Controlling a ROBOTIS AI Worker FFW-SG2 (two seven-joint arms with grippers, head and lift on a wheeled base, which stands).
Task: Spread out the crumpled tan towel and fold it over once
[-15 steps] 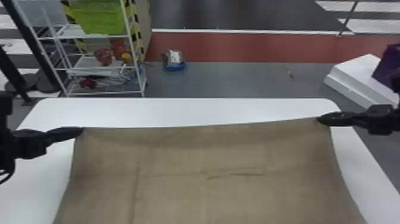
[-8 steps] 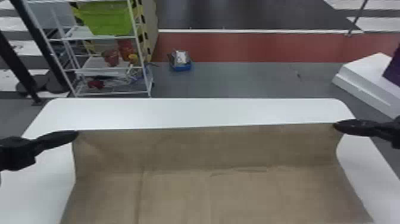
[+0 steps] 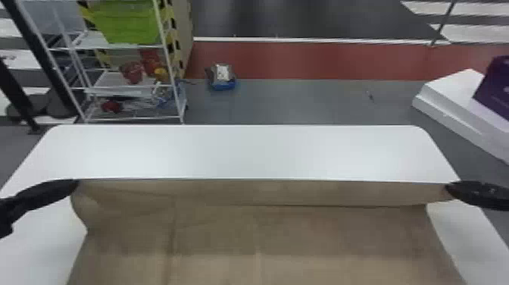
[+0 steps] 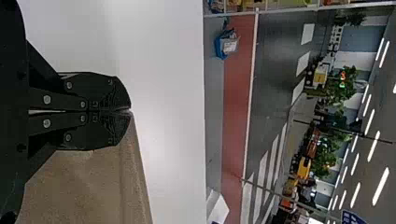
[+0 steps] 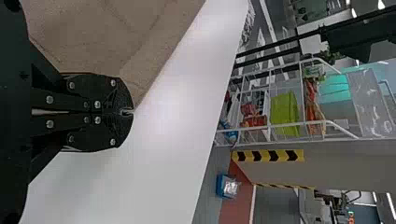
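The tan towel point(image 3: 257, 235) hangs between the two grippers, its far edge stretched nearly straight and its nearer part running out at the bottom of the head view. My left gripper point(image 3: 75, 183) holds the far left corner, with the cloth bulging just below it. At the far right corner is my right gripper point(image 3: 448, 186). In the left wrist view, the left gripper point(image 4: 130, 110) is shut on the towel point(image 4: 84, 186). The right wrist view has the right gripper point(image 5: 130, 112) closed on the corner of the towel point(image 5: 107, 37).
The white table point(image 3: 257, 151) extends beyond the towel's far edge and along both sides. Behind it stand a wire shelf point(image 3: 132, 117) at the left and a white block point(image 3: 450, 98) at the right. A small blue item point(image 3: 222, 81) lies on the floor.
Both grippers have come nearer the robot, still holding the corners. The towel's upper part now sags into a fold below its far edge, and its left side bulges.
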